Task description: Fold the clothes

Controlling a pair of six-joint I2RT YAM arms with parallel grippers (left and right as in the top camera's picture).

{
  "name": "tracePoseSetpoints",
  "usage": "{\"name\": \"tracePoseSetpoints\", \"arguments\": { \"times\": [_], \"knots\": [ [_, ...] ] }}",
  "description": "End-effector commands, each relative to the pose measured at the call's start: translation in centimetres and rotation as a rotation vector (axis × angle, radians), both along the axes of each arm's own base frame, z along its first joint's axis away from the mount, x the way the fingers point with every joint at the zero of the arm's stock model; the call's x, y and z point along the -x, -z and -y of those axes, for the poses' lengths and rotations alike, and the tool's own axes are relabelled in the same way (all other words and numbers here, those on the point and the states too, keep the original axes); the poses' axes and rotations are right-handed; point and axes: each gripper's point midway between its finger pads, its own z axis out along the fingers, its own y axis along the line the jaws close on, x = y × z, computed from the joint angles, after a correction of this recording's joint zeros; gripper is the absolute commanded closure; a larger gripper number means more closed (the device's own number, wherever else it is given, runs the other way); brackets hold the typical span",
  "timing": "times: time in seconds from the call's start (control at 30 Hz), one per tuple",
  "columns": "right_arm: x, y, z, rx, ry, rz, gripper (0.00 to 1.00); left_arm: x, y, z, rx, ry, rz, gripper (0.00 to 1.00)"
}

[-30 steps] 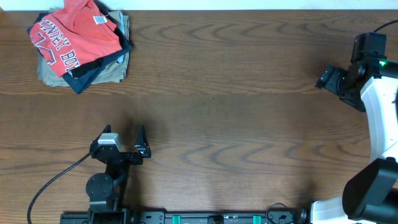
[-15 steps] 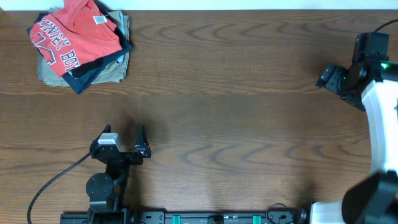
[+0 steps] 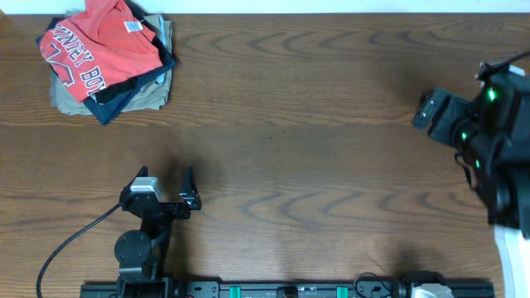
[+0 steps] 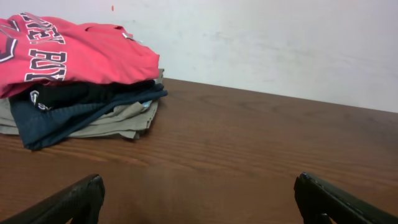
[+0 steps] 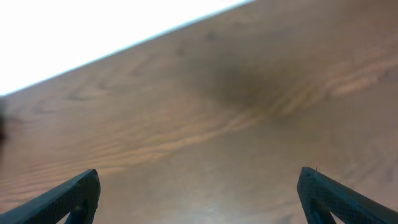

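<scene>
The clothes, a coral-red T-shirt [image 3: 95, 45] with white block lettering, lie folded on top of a small pile at the table's far left corner. The left wrist view shows the same shirt [image 4: 74, 53] at upper left. My left gripper [image 3: 164, 184] stands open near the front edge, well short of the pile, with nothing between its fingers [image 4: 74, 202]. My right gripper [image 3: 426, 110] hangs over the right side of the table, far from the shirt. In its own view the right gripper [image 5: 199, 193] is open over bare wood.
Under the red shirt lie black and navy garments [image 4: 74, 106] and a khaki-beige one [image 4: 106, 124]. A white wall [image 4: 280, 43] runs behind the wooden table [image 3: 290, 141]. A black cable [image 3: 66, 244] trails from the left gripper's wrist camera.
The right arm has swung and shows blurred, its gripper turned and raised. The left arm and the pile have not moved.
</scene>
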Motion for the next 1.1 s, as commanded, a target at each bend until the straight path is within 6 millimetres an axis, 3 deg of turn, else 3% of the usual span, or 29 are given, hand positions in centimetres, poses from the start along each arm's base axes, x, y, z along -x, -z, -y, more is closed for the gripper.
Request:
{"name": "tracePoseSetpoints", "arguments": {
  "times": [0.0, 0.23, 0.7, 1.07],
  "knots": [
    [2.1, -0.6, -0.3, 0.006, -0.014, 0.046, 0.01, 0.1, 1.5, 0.3, -0.008, 0.017, -0.046, 0.02],
    [5.3, 2.7, 0.0, 0.001, -0.008, 0.166, 0.01, 0.1, 1.5, 0.3, -0.008, 0.017, -0.046, 0.02],
    [5.5, 10.7, -4.7, -0.037, -0.28, 0.6, 0.01, 0.1, 1.5, 0.3, -0.008, 0.017, -0.046, 0.02],
    [5.2, 15.5, -5.8, -0.047, -0.314, 0.67, 0.01, 0.1, 1.5, 0.3, -0.008, 0.017, -0.046, 0.02]
  ]
}}
